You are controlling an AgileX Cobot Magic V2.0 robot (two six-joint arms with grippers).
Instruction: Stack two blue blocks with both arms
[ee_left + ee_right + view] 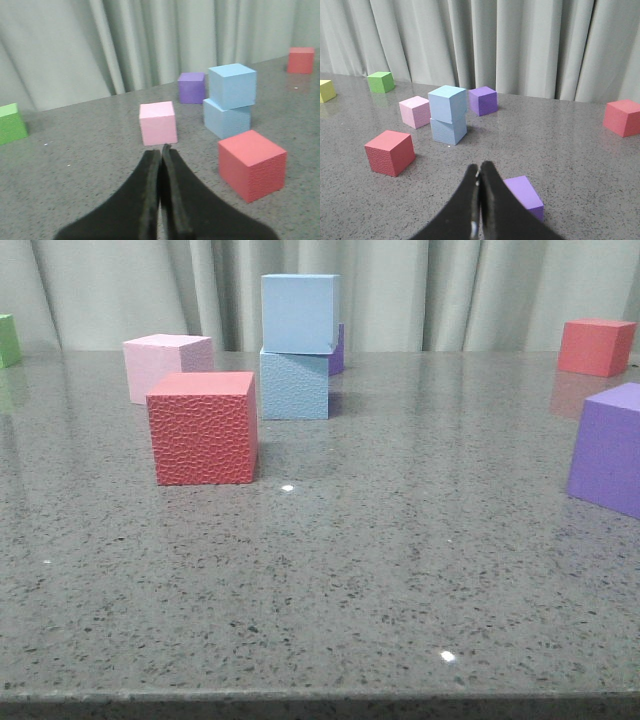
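Looking forward over the table (350, 570), the upper blue block (299, 313) sits on the lower blue block (294, 385), shifted slightly toward the right so one edge overhangs; the stack looks finished, which would explain why no arm shows here; a red cube (203, 428) stands nearer, a pink cube (160, 365) behind it.

From the left wrist, the left end effector (161, 149) has its fingers pressed together with nothing between them, well back from the stack, pointing toward the pink cube.

From the right wrist, the right end effector (479, 167) is likewise closed and empty, clear of the blocks, a purple cube (522, 194) just beside it; both seem kept apart so as not to nudge the offset top block.
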